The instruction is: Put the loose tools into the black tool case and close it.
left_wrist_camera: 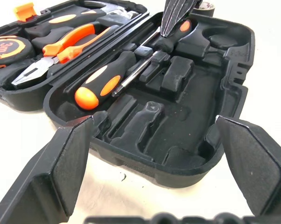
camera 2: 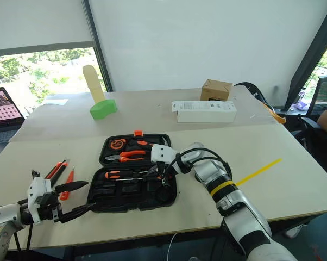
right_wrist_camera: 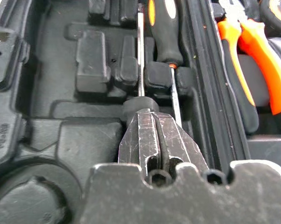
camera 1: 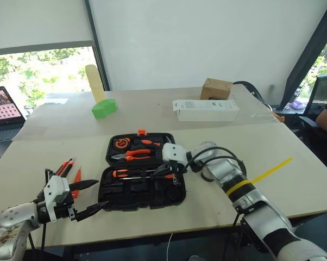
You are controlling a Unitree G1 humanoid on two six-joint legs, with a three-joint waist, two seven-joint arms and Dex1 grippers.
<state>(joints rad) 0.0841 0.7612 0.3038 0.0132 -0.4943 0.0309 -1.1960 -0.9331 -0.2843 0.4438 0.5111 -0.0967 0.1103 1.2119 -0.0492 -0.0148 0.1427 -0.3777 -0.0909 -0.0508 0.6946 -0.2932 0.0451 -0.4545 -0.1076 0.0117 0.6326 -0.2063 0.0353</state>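
Just beyond the wide-spread left gripper [camera 1: 90,197], the rigid black plastic clamshell tool case [left_wrist_camera: 234,60] looks light, best gripped by its rim, while the right gripper [right_wrist_camera: 157,140], pinched shut, seems empty.

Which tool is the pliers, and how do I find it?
Find the open black tool case on the pale table. In its far half, beside the round tape measure, lie the pliers: the one tool there with two orange handles and grey metal jaws.
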